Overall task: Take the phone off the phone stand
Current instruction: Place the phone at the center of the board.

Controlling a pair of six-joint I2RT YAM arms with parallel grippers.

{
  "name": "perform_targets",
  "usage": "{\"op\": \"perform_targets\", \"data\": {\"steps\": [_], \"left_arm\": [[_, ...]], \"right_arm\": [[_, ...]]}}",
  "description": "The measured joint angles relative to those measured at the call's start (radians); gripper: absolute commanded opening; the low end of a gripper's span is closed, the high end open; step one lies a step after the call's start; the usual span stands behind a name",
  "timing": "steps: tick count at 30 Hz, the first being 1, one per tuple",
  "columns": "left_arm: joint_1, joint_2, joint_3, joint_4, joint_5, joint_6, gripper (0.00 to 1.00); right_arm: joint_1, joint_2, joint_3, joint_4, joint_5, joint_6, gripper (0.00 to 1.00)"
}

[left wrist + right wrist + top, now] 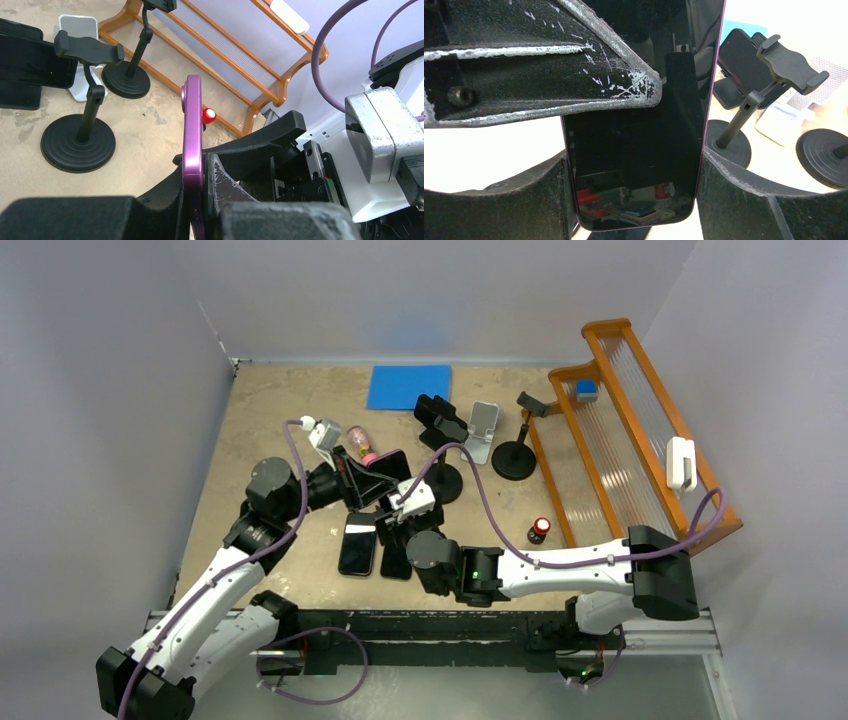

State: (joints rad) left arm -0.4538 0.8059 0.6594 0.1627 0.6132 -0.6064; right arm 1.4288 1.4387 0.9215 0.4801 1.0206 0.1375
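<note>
Fingers (227,182) of the left gripper (196,192) are clamped on the purple phone (192,130), pinched front and back with its edge up. Its long sides look squeezed by the right gripper (634,200) too. The phone is held off the table, just beside the empty black stand (91,107), already out of the clamp. Looks like a handover, so next one grip probably gets released and the phone laid down clear of the stand.
</note>
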Motion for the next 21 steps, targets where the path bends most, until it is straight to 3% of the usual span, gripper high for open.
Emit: {"op": "perform_targets", "data": {"steps": [4, 11, 15, 21], "left_arm": [[0.0, -0.012, -0.003, -0.007, -0.006, 0.0, 0.0], [0.0, -0.02, -0.003, -0.023, -0.016, 0.009, 0.0], [0.002, -0.026, -0.003, -0.025, -0.024, 0.027, 0.0], [0.002, -0.038, -0.004, -0.024, -0.036, 0.028, 0.0]], "right_arm": [[0.002, 0.0, 0.004, -0.008, -0.009, 0.004, 0.6], [0.002, -0.002, 0.009, -0.029, -0.031, 0.028, 0.89], [0.006, -0.022, 0.011, -0.051, -0.079, 0.049, 0.99], [0.007, -0.092, 0.011, -0.121, -0.151, 0.079, 0.99]]}}
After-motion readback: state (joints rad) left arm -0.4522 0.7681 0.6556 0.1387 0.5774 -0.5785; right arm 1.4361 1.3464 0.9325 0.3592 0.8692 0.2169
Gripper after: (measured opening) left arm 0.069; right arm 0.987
